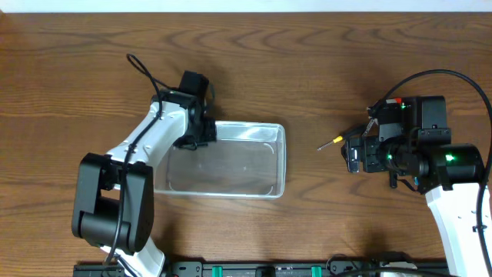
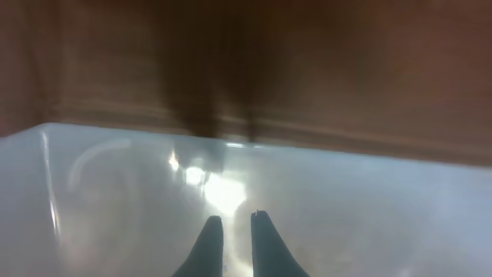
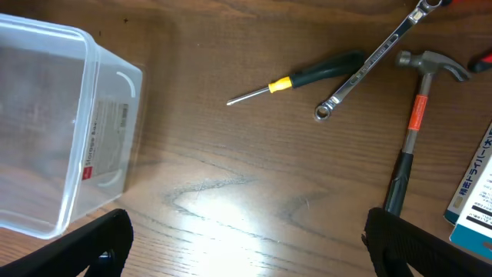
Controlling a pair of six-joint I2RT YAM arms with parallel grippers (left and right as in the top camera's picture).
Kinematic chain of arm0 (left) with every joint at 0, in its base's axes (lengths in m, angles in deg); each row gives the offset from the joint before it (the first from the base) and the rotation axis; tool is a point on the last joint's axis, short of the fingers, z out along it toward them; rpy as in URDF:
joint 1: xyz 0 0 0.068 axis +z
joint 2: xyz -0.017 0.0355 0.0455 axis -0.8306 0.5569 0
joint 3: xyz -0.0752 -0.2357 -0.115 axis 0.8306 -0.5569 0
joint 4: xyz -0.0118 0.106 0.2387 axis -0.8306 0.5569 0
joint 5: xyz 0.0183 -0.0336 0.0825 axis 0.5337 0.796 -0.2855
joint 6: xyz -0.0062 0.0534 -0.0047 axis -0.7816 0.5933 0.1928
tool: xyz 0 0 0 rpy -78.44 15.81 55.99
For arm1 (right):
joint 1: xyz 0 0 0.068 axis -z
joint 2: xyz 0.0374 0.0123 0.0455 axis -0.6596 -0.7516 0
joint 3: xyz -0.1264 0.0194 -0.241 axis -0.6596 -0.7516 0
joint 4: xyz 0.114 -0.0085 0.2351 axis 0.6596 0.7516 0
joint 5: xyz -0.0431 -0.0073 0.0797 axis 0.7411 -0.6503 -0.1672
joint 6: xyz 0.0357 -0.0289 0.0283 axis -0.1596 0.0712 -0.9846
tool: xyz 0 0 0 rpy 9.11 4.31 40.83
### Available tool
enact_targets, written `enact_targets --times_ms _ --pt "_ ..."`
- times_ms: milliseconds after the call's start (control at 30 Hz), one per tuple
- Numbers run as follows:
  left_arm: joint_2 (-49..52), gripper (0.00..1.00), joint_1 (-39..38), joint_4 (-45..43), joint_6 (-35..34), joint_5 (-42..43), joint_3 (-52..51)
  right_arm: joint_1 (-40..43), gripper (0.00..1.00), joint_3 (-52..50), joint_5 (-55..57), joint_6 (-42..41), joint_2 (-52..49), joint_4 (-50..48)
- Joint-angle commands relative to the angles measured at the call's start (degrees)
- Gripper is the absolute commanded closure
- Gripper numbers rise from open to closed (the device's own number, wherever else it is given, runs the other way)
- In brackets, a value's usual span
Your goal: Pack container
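The container [image 1: 231, 165] is a clear plastic bin lying in the middle of the table, and nothing shows inside it. My left gripper [image 1: 201, 129] sits at its far left corner. In the left wrist view the left gripper [image 2: 235, 225] is shut, its dark fingers [image 2: 206, 248] nearly touching over hazy plastic; I cannot tell whether the wall is pinched between them. My right gripper [image 1: 355, 151] hovers to the right of the bin. Seen from the right wrist, the right gripper [image 3: 246, 235] stands wide open over bare wood, the container [image 3: 46, 131] at its left.
Hand tools lie beyond the right gripper: a screwdriver [image 3: 307, 77] with a green and yellow handle, also seen from overhead [image 1: 330, 143], a silver wrench [image 3: 369, 58] and a hammer [image 3: 415, 123]. A blue and white box [image 3: 477, 192] sits at the right edge.
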Motion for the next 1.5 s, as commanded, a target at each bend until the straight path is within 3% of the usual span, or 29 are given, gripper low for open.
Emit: enact_targets --times_ms 0,300,567,1033,1200,1333,1367,1433,1467 --pt "-0.3 0.94 -1.2 -1.8 1.2 -0.8 4.5 -0.2 0.01 1.1 -0.1 0.5 0.0 0.1" --pt "-0.3 0.94 -7.4 -9.3 0.1 0.1 5.9 -0.2 0.01 1.1 -0.1 0.4 0.0 0.1" --pt "-0.3 0.94 -12.5 -6.9 -1.8 3.7 5.9 -0.2 0.01 1.1 -0.1 0.4 0.0 0.1" --pt "-0.3 0.94 -14.3 -24.4 1.7 3.0 5.9 -0.2 0.01 1.1 -0.1 0.4 0.0 0.3" --pt "-0.3 0.94 -13.2 -23.3 1.9 -0.2 5.9 -0.2 0.01 1.1 -0.3 0.5 0.0 0.3" --pt "-2.3 0.94 -11.1 -19.2 4.8 -0.5 6.8 -0.5 0.01 1.1 -7.2 4.5 0.0 0.0" --pt "-3.4 0.94 -10.4 -17.8 5.6 -1.2 7.2 -0.8 0.02 1.1 -8.1 4.5 0.0 -0.6" --pt "-6.3 0.94 -8.8 -14.5 5.8 -4.1 8.2 -2.1 0.19 1.2 -8.4 3.6 0.0 -2.2" --pt "-8.0 0.94 -7.7 -12.7 6.3 -5.4 8.8 -3.1 0.35 1.2 -8.4 2.5 0.0 -3.1"
